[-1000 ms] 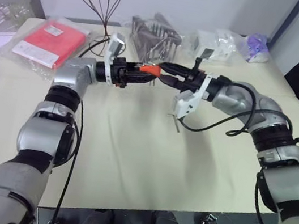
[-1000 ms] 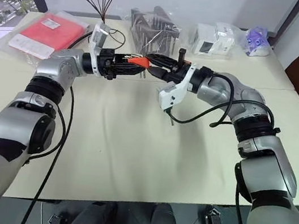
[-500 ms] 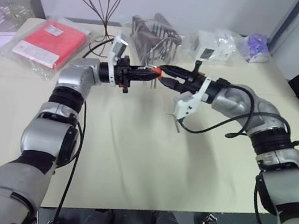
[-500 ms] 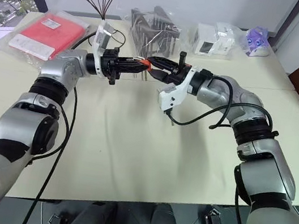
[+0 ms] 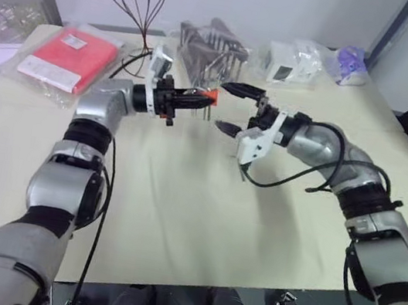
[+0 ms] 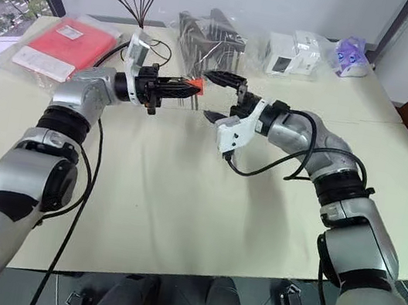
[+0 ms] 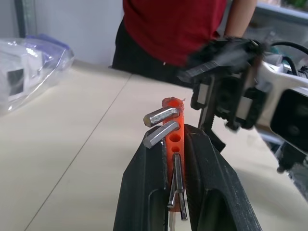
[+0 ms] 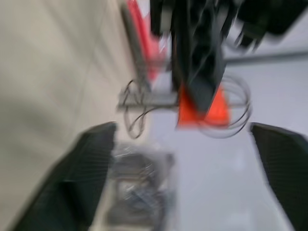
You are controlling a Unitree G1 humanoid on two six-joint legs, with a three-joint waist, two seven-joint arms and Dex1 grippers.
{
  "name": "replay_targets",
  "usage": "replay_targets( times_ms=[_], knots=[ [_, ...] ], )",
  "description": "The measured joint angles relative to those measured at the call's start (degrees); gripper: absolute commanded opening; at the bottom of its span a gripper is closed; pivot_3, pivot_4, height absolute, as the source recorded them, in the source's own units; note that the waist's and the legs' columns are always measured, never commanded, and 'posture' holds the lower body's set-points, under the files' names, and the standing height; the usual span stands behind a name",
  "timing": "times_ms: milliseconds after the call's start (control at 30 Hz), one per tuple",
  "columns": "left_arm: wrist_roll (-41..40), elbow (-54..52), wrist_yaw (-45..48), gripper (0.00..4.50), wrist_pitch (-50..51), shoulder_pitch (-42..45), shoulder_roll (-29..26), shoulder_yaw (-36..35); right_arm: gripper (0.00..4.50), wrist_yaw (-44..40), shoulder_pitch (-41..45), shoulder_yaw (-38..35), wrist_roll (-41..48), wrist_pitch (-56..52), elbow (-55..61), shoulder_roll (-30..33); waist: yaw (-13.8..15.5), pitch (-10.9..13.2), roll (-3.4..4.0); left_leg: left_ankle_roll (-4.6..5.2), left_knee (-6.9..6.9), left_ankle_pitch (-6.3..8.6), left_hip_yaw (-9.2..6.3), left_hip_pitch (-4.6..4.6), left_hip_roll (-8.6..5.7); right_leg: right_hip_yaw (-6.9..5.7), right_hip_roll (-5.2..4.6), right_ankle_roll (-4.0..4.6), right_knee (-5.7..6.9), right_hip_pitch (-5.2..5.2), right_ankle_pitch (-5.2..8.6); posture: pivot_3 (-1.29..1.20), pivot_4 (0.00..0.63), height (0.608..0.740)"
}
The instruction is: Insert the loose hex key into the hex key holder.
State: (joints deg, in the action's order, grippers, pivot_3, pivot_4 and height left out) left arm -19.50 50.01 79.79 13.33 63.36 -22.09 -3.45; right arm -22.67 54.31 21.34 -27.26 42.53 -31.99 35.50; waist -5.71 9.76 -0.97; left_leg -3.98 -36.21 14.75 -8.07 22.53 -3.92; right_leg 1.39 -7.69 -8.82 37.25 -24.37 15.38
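The left gripper (image 5: 197, 99) is clamped on the hex key holder (image 7: 173, 139), holding it in the air above the bench (image 5: 177, 218), the orange block pinched between its two black fingers (image 7: 144, 187). Silvery keys poke from the holder's holes; which one is the loose hex key cannot be told. Just beside the holder, the right gripper (image 5: 236, 109) faces it with fingers spread wide, gripping nothing

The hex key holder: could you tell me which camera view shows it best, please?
The left wrist view: the hex key holder sits close up, clamped in the left gripper, its holes and keys plain. Both eye views show a small orange tip; the right wrist view, an orange blur.
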Motion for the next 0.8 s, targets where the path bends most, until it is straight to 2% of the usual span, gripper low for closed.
replay_targets(
  times_ms=[67, 133, 200, 267, 400, 567, 800],
  knots=[
    [0.69, -2.86, -0.2, 0.0, -0.27, -2.69, -1.25, 0.45, 4.44, -3.71, -2.88, -2.0, 3.83, -6.82, 1.89, -0.15, 0.02, 0.0, 0.0, 0.0, -0.01, 0.0, -0.01, 0.0, 0.0, 0.0, 0.0, 0.0, 0.01, 0.0, 0.0, 0.0, 0.15, 0.74],
    [1.55, -7.52, -0.71, 0.0, -0.64, -6.53, -2.32, 0.92, 4.44, -8.6, -6.72, -5.15, 9.6, -19.21, 6.07, -1.28, 0.11, 0.0, 0.0, 0.0, -0.03, 0.0, -0.03, 0.01, 0.02, -0.01, 0.0, 0.0, 0.02, 0.03, 0.0, 0.0, 0.15, 0.74],
    [1.8, -15.03, -2.39, 0.0, -0.46, -12.24, -3.5, 1.36, 4.44, -13.78, -11.82, -9.36, 17.79, -39.22, 13.51, -3.91, 0.18, -0.02, 0.01, 0.02, -0.05, 0.01, -0.07, 0.0, 0.08, -0.01, 0.02, 0.01, 0.07, 0.07, 0.0, 0.0, 0.15, 0.74],
    [2.31, -22.08, -4.55, 0.0, -0.32, -17.39, -4.63, 1.94, 4.44, -15.42, -15.08, -12.7, 23.56, -57.74, 19.47, -6.33, 0.27, -0.02, 0.02, 0.02, -0.06, 0.01, -0.08, 0.01, 0.07, 0.0, 0.0, 0.01, 0.07, 0.06, -0.01, 0.0, 0.15, 0.74],
    [2.74, -35.16, -9.33, 0.0, 1.15, -26.12, -5.78, 2.38, 4.44, -15.47, -16.14, -15.51, 28.13, -80.65, 28.03, -6.94, 0.79, -0.03, 0.05, 0.04, -0.07, 0.03, -0.08, 0.0, 0.05, 0.0, -0.01, 0.01, 0.06, 0.04, -0.01, 0.0, 0.15, 0.74],
    [2.47, -46.25, -15.11, 0.0, 5.36, -32.95, -6.09, 2.4, 4.44, -14.52, -17.1, -16.06, 30.46, -93.78, 32.02, -7.51, 2.25, -0.04, 0.04, 0.06, -0.12, 0.04, -0.05, 0.0, 0.03, 0.01, -0.02, 0.02, 0.08, 0.06, -0.01, 0.0, 0.15, 0.74],
    [2.43, -50.82, -19.59, 0.0, 6.54, -36.35, -5.95, 2.51, 4.44, -12.05, -19.26, -14.8, 31.05, -99.03, 32.01, -8.45, 3.3, -0.04, 0.04, 0.07, -0.21, 0.04, -0.01, 0.0, 0.01, 0.01, -0.05, 0.02, 0.1, 0.09, -0.01, 0.0, 0.15, 0.74]
  ],
)
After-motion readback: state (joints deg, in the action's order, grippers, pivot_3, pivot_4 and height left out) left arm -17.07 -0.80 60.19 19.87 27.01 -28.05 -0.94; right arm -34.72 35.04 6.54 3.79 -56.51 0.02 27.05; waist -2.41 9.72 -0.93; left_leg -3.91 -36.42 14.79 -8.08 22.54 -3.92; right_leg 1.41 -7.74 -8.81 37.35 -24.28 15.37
